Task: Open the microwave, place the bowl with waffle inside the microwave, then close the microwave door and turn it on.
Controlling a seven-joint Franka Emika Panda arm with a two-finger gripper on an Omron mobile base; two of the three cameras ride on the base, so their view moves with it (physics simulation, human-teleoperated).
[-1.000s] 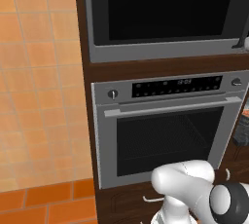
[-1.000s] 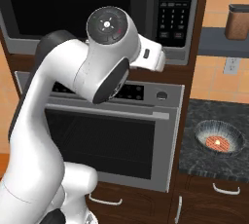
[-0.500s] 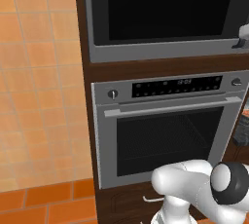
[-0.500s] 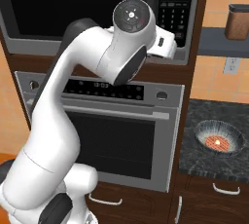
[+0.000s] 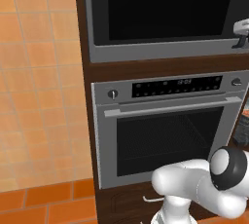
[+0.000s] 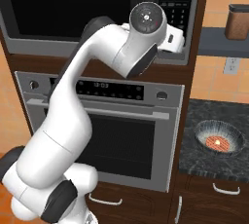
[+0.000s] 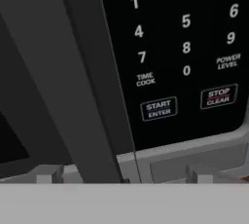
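Spread wide, our jaws hold nothing; the gripper (image 7: 124, 178) shows as two small grey tips at the bottom of the hand view, set well apart, close in front of the lower edge of the microwave (image 6: 97, 16). Between the tips rises the dark vertical bar handle (image 7: 82, 82) of the microwave door (image 5: 165, 9), which lies flush in its grey frame, shut. Just beside the handle we see the black keypad (image 7: 187, 43), with its white digits and the START ENTER button (image 7: 159, 108) next to the STOP CLEAR button (image 7: 218, 95). From the right base view, our white arm (image 6: 73, 121) climbs from the lower left and bends across the front of the cabinet, its hand against the microwave's lower right corner below the control panel. In the left base view the hand peeks in at the right edge beside the black glass. Under the microwave, in the same dark wood column, sits the silver oven (image 6: 104, 130) with round knobs, a display strip and a horizontal handle, its door closed. To the right of the oven, on the dark speckled counter (image 6: 214, 162), stands the bowl (image 6: 219, 138), and inside it lies the waffle (image 6: 217, 143), a round reddish-orange disc. Above the counter a brown canister (image 6: 237, 22) rests on a shelf.
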